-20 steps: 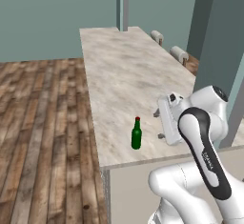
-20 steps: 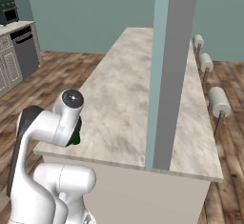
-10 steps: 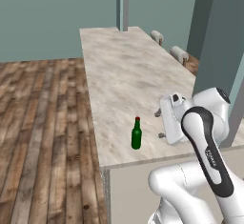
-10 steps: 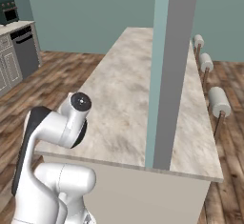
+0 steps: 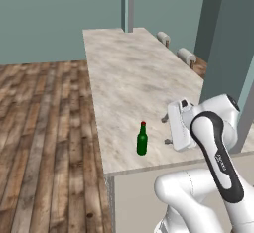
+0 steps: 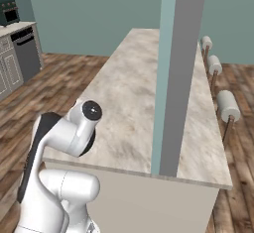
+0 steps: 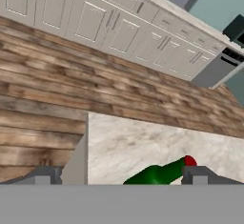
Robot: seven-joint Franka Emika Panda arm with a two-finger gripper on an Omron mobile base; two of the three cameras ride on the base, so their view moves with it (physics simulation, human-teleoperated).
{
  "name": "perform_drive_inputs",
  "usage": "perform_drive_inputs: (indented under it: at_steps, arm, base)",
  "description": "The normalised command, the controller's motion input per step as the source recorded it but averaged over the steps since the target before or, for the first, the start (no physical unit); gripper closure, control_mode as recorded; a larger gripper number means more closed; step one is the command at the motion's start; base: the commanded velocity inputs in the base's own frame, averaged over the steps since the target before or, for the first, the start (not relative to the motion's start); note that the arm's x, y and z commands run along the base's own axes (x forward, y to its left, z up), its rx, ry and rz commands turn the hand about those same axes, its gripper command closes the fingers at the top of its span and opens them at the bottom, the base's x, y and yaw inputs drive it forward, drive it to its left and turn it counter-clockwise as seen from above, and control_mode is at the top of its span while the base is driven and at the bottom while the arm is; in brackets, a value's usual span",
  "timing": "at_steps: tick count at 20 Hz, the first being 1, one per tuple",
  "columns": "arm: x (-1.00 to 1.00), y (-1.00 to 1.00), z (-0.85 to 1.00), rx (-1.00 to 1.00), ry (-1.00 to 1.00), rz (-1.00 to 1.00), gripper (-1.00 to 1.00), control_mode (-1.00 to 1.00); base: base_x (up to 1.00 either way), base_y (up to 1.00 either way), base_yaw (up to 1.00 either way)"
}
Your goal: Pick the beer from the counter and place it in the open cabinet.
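Left base view: beer (image 5: 142, 139) upright near table (image 5: 129, 73) front edge, free-standing; tool (image 5: 167, 130) just beside it, spread wide, turned side-on toward it, likely for a side grasp.
Right base view: arm hunched over table corner.
Hand view: beer (image 7: 159, 173) between tips, ungripped.

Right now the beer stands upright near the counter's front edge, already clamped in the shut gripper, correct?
Not quite. The beer does stand upright near the front edge of the counter, but the gripper is open and beside it, not clamped on it. The left base view shows a clear gap between them.
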Motion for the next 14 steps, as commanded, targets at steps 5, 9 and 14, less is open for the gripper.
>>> perform_drive_inputs:
  at_steps: [5, 9, 14]
  arm:
    - [0.09, 0.0, -0.09, 0.06, 0.0, 0.0, -1.0, -1.0]
    - [0.09, -0.01, -0.03, 0.06, 0.0, 0.0, -1.0, -1.0]
    - [0.08, 0.0, -0.01, 0.07, 0.0, 0.0, -1.0, -1.0]
  base:
    - [0.0, 0.0, 0.0]
    - [0.0, 0.0, 0.0]
    - [0.0, 0.0, 0.0]
